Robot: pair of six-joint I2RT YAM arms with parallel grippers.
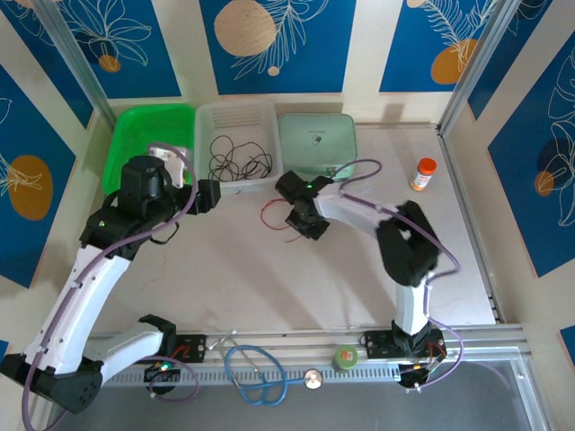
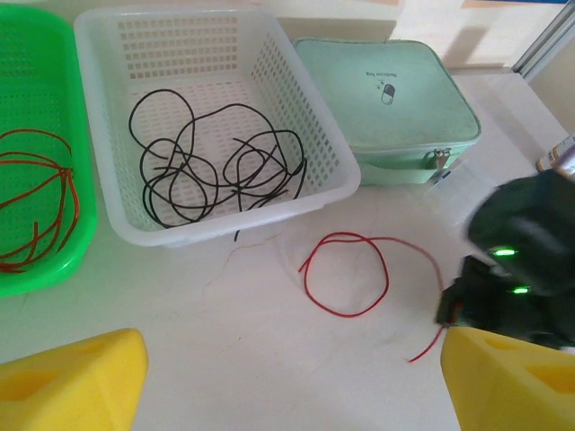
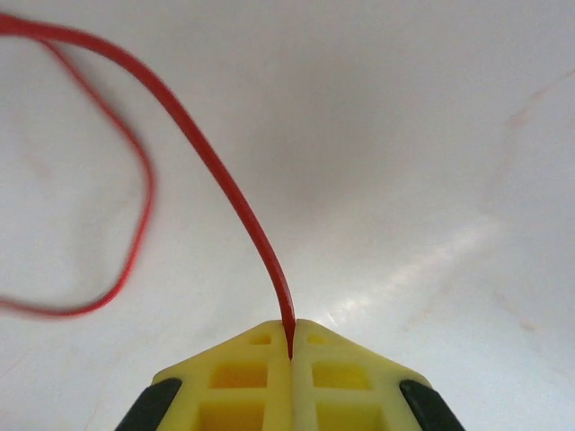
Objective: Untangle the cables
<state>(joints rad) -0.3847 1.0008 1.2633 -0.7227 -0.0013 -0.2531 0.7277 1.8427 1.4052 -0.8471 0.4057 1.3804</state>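
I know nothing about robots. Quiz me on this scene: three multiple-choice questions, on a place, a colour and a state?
1. Where do the black cables lie? A) green basket B) white basket C) mint case
2. What colour is the cable lying on the table? A) red B) black C) blue
3. The right gripper is: A) wide open B) shut on the red cable C) holding a bottle
Answers: 1 B, coiled inside it; 2 A, a red loop; 3 B, fingertips pinch it.
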